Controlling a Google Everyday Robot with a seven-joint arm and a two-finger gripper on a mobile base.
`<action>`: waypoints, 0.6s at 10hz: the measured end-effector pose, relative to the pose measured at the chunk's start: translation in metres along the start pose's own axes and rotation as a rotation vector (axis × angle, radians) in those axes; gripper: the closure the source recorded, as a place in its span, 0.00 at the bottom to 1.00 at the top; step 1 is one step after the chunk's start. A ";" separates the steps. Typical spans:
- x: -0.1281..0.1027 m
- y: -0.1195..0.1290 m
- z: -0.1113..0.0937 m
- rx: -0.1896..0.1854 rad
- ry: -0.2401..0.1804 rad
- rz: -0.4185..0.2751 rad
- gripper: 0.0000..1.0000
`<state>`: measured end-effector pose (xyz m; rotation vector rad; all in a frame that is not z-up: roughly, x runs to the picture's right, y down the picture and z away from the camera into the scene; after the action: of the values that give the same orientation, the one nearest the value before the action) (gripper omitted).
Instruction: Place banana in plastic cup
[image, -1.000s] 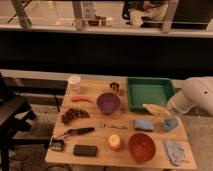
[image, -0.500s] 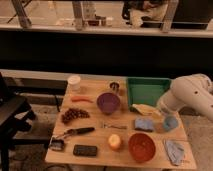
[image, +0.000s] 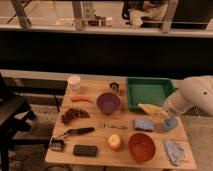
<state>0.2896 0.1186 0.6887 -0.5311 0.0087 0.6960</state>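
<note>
The banana (image: 151, 109), small, curved and pale yellow, hangs just in front of the green tray's front edge, well above the table. It sticks out to the left from the end of my white arm (image: 196, 96), which reaches in from the right. My gripper (image: 163, 112) is shut on the banana's right end. The plastic cup (image: 170, 123), short and blue-grey, stands on the table just below and right of the gripper, partly under the arm.
On the wooden table (image: 95, 140): green tray (image: 149, 92), purple bowl (image: 108, 102), metal cup (image: 114, 86), white cup (image: 74, 81), carrot (image: 81, 99), grapes (image: 74, 115), blue sponge (image: 144, 124), red bowl (image: 141, 146), orange fruit (image: 115, 142), blue cloth (image: 175, 151). A dark chair (image: 10, 112) stands at the left.
My arm has barely moved, still holding the banana in much the same place.
</note>
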 end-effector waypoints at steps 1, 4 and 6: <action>0.003 -0.001 0.000 -0.003 0.002 0.001 0.95; -0.002 -0.002 0.004 -0.024 -0.011 0.019 0.75; 0.013 -0.018 0.015 -0.033 0.005 0.066 0.85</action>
<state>0.3082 0.1227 0.7076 -0.5662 0.0198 0.7602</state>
